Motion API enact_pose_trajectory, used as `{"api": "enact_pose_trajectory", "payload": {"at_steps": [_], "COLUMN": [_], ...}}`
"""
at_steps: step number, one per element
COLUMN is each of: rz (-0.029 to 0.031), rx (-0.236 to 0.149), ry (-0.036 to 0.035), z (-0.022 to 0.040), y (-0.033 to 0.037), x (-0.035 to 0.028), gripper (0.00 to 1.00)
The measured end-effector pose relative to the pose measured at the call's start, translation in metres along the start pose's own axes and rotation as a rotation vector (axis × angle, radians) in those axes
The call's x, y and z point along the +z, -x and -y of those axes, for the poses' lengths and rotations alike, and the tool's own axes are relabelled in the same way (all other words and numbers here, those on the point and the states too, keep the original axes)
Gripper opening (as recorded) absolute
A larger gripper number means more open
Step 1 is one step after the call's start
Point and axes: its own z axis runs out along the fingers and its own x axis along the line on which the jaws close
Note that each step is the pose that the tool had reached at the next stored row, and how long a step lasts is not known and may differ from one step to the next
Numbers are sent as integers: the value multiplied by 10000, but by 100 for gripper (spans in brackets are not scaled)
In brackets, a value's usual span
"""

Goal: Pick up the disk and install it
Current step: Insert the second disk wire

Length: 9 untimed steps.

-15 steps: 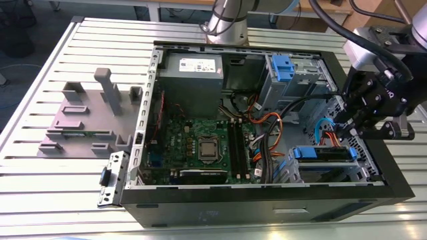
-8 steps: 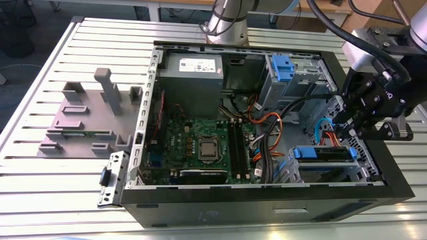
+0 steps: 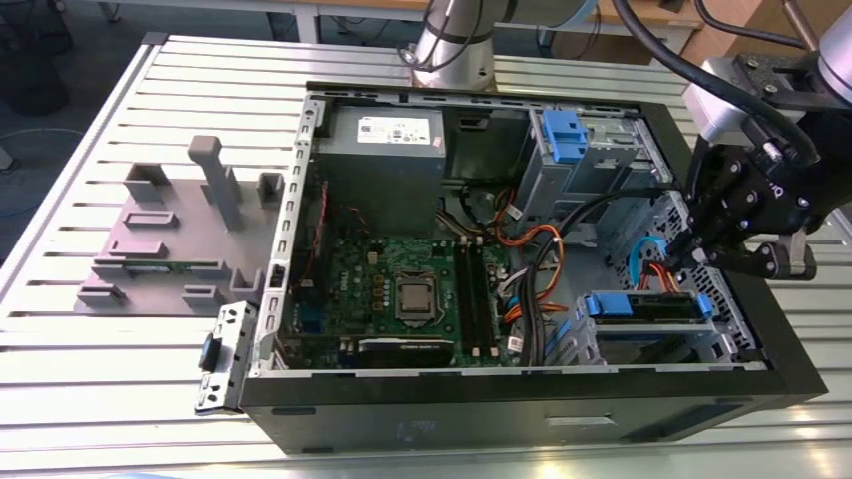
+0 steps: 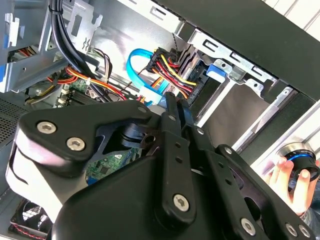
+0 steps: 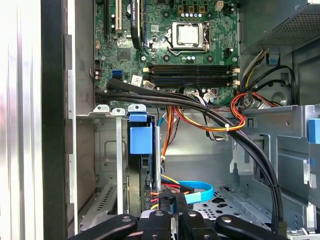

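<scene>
The disk, framed by its blue bracket, sits in the drive bay at the case's front corner on the exterior view's right. In the first wrist view the disk stands edge-on under its blue tab. In the second wrist view the blue tab marks its far end, and power wires and a blue data cable meet at its near end. My gripper hangs just above that cable end. Its fingers lie close together with nothing between them. The gripper also shows beside the connectors.
The open computer case lies on a slatted metal table. Motherboard, power supply and cable bundles crowd the inside. A grey plastic stand is at the exterior view's left. A person's hand holds a round knob outside the case.
</scene>
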Motion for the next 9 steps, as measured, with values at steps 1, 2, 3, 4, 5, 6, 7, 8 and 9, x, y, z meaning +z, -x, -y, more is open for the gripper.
{"api": "enact_pose_trajectory", "payload": {"at_steps": [1,2,3,4,5,6,7,8,9], "rz": [0,0,0,0,0,1,2,-1,0], "rx": [-1,0,0,0,0,1,2,2,0], "ry": [0,0,0,0,0,0,-1,-1,0], "z": [0,0,0,0,0,-1,-5,-14,-28], "y": [0,0,0,0,-1,-6,-14,-29,-46], "x": [0,0,0,0,0,0,0,-2,-1], "gripper": [16,16,16,16,16,16,16,16,16]}}
